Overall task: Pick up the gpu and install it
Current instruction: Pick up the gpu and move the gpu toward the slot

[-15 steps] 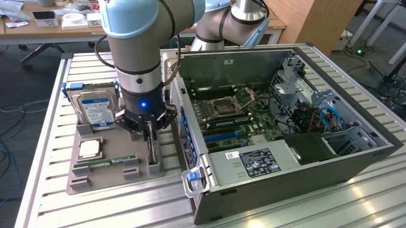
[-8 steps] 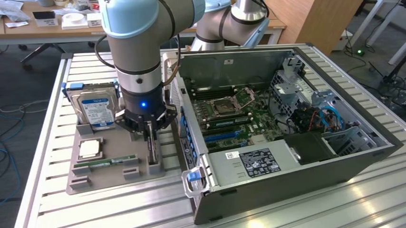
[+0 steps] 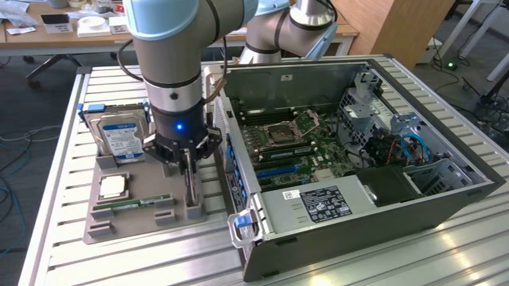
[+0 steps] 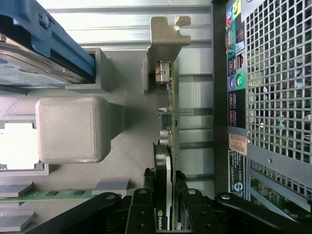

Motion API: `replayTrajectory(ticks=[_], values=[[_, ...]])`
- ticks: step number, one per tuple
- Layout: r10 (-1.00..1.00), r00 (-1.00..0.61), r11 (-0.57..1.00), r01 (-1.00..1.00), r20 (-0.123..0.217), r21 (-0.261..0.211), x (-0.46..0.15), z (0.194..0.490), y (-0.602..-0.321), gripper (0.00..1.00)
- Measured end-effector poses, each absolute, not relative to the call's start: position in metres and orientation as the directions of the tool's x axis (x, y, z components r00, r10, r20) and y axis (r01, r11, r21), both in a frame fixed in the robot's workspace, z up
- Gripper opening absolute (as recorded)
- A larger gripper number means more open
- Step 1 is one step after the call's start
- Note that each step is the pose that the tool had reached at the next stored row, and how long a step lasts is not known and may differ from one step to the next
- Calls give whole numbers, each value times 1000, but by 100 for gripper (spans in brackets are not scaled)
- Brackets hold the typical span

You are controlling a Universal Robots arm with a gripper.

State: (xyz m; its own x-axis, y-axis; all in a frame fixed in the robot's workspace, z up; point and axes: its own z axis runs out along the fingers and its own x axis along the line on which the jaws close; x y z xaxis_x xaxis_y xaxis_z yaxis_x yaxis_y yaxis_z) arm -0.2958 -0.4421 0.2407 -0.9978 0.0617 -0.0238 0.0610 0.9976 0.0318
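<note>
The gpu (image 3: 191,189) stands on edge in a slot of the grey holder tray (image 3: 135,223), beside the open computer case (image 3: 342,205). In the wrist view the gpu (image 4: 168,122) shows edge-on, with its silvery bracket (image 4: 165,36) at the far end. My gripper (image 3: 188,170) comes straight down over the card. Its black fingers (image 4: 142,212) press on both faces of the near end, so the gripper (image 4: 164,217) is shut on the card. The card still sits in the holder. The case lies on its side with the motherboard (image 3: 290,143) exposed.
On the same tray are a silver hard drive (image 3: 119,136) standing upright, a CPU (image 3: 114,187) and a green RAM stick (image 3: 131,204). A grey holder block (image 4: 68,129) rises close beside the card. The case's rear panel (image 4: 273,97) stands close on the card's other side.
</note>
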Motion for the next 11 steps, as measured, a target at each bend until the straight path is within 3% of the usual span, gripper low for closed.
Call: replayTrajectory(ticks=[11], values=[[62, -998, 998, 61, -24, 32, -296, 266, -442, 27]])
